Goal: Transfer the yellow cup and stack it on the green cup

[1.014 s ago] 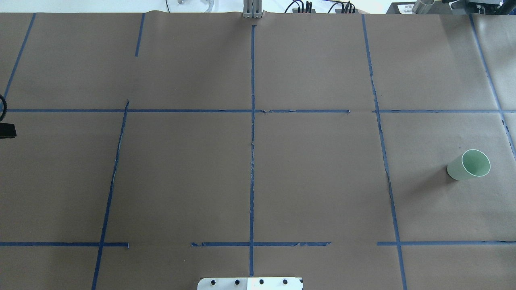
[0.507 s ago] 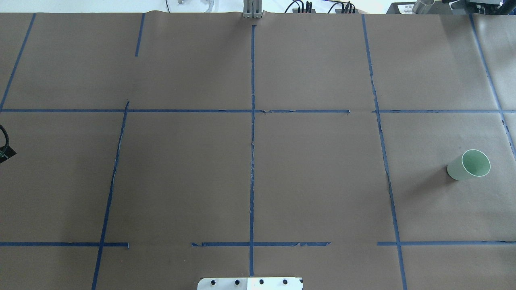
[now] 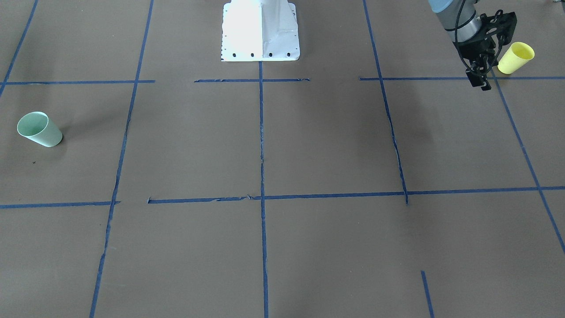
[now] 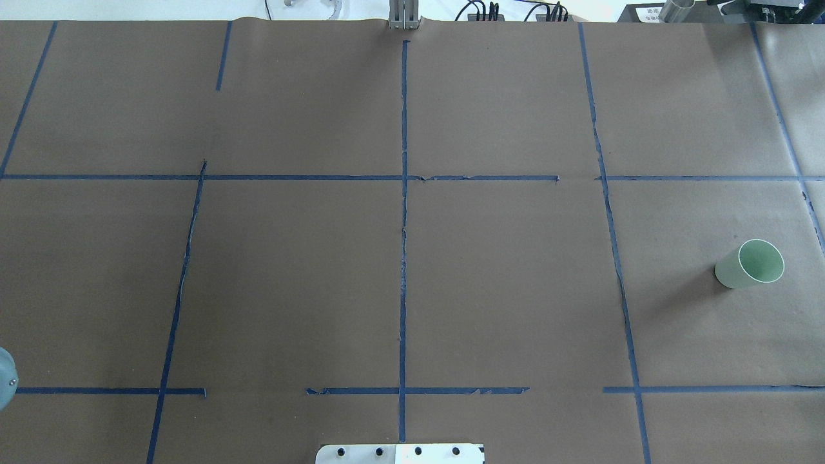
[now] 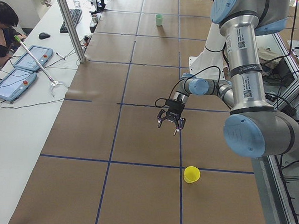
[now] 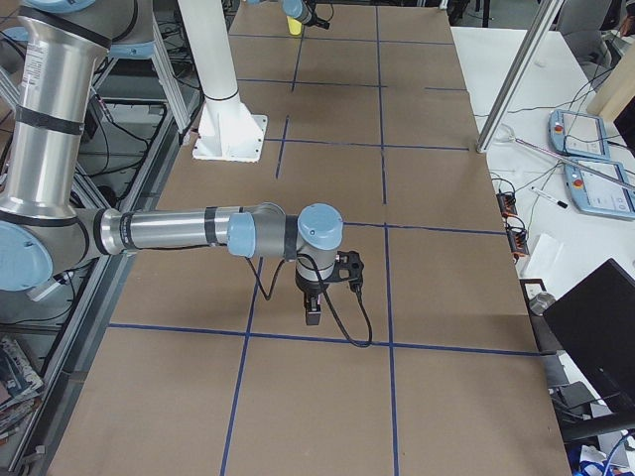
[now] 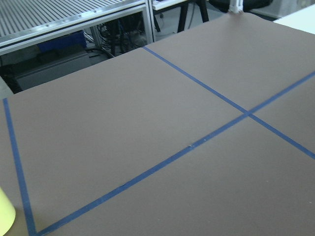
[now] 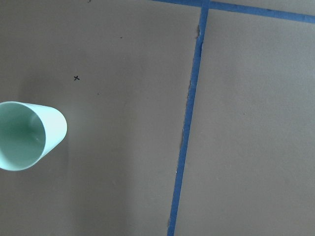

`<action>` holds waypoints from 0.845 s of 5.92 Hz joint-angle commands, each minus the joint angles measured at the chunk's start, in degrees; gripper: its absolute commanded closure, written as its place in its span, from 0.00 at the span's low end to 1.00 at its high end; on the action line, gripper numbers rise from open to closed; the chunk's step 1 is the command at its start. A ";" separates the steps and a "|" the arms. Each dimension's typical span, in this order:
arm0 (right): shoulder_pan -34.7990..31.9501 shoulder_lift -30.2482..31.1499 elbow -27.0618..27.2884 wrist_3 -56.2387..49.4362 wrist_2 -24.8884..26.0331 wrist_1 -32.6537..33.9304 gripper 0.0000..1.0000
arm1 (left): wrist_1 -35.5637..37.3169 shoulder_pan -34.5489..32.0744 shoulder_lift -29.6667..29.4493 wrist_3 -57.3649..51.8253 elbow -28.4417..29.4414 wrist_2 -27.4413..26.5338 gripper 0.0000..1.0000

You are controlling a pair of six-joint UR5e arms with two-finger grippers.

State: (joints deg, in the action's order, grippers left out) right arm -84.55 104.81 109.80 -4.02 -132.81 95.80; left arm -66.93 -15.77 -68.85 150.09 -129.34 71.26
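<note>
The yellow cup (image 3: 515, 57) stands upright, mouth up, near the table's corner on my left side; it also shows in the exterior left view (image 5: 191, 174) and as a sliver in the left wrist view (image 7: 5, 216). My left gripper (image 3: 480, 84) hangs open and empty just beside it, above the table (image 5: 170, 129). The green cup (image 4: 749, 263) stands upright far across on my right side (image 3: 39, 129). The right wrist view looks down on it (image 8: 27, 135). My right gripper (image 6: 313, 317) hovers there; I cannot tell if it is open.
The brown paper table cover carries a grid of blue tape lines (image 4: 403, 225). The white robot base (image 3: 260, 31) sits at the table's near edge. An operator (image 5: 4, 26), teach pendants (image 5: 35, 58) and a metal post (image 5: 69, 24) stand along the far side.
In the overhead view the dark part of my left arm at the left edge has slid down out of sight; a grey joint now shows at the lower left edge. The green cup has not moved.
</note>
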 commanded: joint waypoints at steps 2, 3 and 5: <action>0.00 -0.04 0.07 -0.11 0.09 -0.09 0.00 | 10.24 15.90 -0.49 25.89 6.78 7.64 0.00; 0.00 -0.04 0.07 -0.11 0.09 0.00 0.00 | 10.06 17.78 -2.15 29.00 12.30 7.93 0.00; 0.00 -0.04 0.07 -0.11 0.09 0.00 0.00 | 9.45 17.79 -2.60 29.29 18.05 7.93 0.00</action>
State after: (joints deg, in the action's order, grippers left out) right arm -84.55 104.77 109.86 -4.13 -132.72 95.75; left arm -57.31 1.80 -71.29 179.00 -113.78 79.11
